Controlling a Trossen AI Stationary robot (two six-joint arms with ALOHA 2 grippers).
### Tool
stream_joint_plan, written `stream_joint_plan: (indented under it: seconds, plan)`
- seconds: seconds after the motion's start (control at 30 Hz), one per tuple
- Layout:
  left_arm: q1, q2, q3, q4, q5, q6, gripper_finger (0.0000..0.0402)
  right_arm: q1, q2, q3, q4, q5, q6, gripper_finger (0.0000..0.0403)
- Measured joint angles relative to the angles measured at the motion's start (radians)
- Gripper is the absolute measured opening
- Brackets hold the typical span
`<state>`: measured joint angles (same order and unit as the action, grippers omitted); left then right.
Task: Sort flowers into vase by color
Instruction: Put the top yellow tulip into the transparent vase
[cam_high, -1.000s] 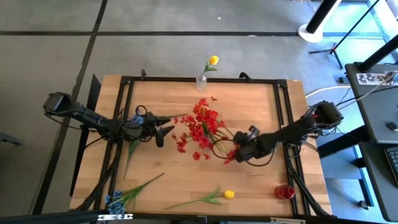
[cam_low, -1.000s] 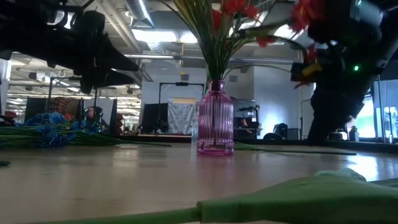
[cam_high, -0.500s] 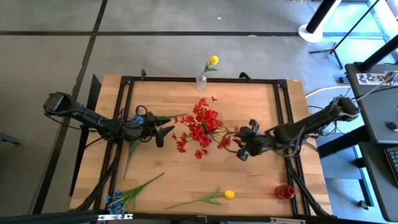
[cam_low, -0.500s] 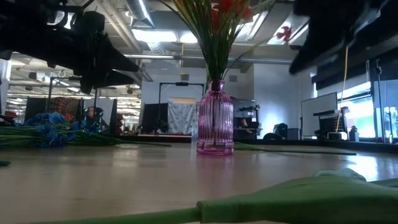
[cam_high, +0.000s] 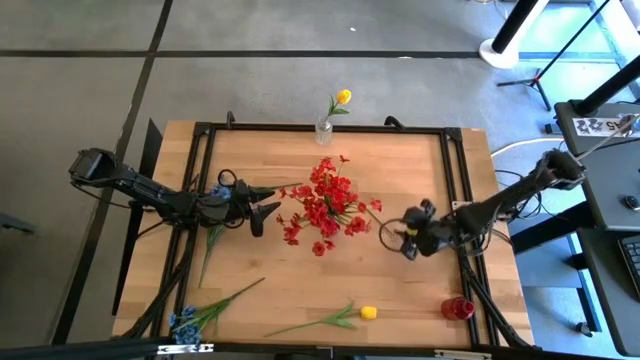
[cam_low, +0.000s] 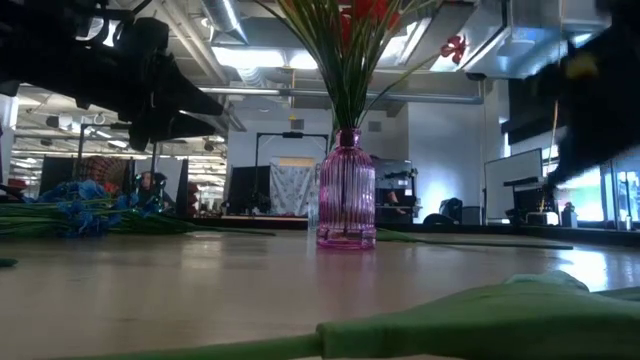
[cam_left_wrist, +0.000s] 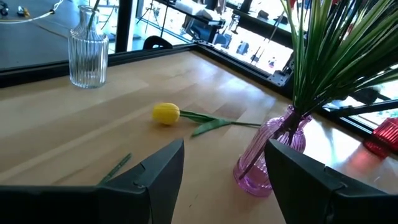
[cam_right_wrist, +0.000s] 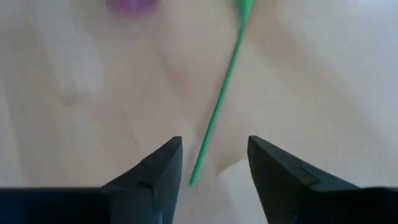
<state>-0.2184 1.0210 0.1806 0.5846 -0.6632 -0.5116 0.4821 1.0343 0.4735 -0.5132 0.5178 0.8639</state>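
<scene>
Red sprays (cam_high: 323, 205) are standing bunched in the pink ribbed vase (cam_low: 346, 203) near the middle of the desk (cam_high: 400, 290), blossoms spreading above green stems; this vase is serving as the landmark. Right of the vase, the right hand (cam_high: 412, 236) is hanging over the wood with fingers (cam_right_wrist: 163, 171) parted and gripping nothing; its wrist view is showing bare desk and a loose green stem (cam_right_wrist: 217, 112) lying below the gap, the vase a pink blur beyond. Left of the vase, the left hand (cam_high: 262, 210) is hovering with jaws spread wide and nothing between them, pointing toward the vase. Behind the vase, at the far desk edge, a clear glass vase (cam_high: 323, 129) is holding one yellow tulip (cam_high: 342, 97). In front of the vase, near the front edge, another yellow tulip (cam_high: 367, 313) is lying flat, stem and leaves trailing to the left. Farther front-left, a blue cluster stem (cam_high: 187, 320) is lying at the desk corner; a second blue cluster (cam_high: 219, 190) is resting under the left arm. Front-right of the vase, a red object (cam_high: 458, 308) is sitting near the corner; its kind is unclear.
</scene>
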Motion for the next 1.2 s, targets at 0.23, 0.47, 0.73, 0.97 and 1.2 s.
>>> stream_joint_plan:
  seconds: [0.23,0.47,0.73,0.97,1.2]
  plan:
    - [0.000,0.000,0.000,0.004,0.000,0.021,0.0218,0.016,0.142,-0.222,0.445,-0.029,0.012,0.0169]
    - [0.000,0.000,0.000,0.010,-0.010,0.023,0.0218,0.016,0.294,-0.154,0.461,0.010,-0.060,0.0125]
    - [0.000,0.000,0.000,0.019,-0.027,0.025,0.0218,0.016,0.382,-0.141,0.446,0.024,-0.007,0.0026]
    - [0.000,0.000,0.000,0.032,-0.027,0.027,0.0218,0.015,0.349,-0.071,0.270,0.065,0.057,0.0008]
    - [0.000,0.000,0.000,0.052,-0.026,0.044,0.0218,-0.033,0.247,0.052,0.022,0.251,0.179,0.0004]
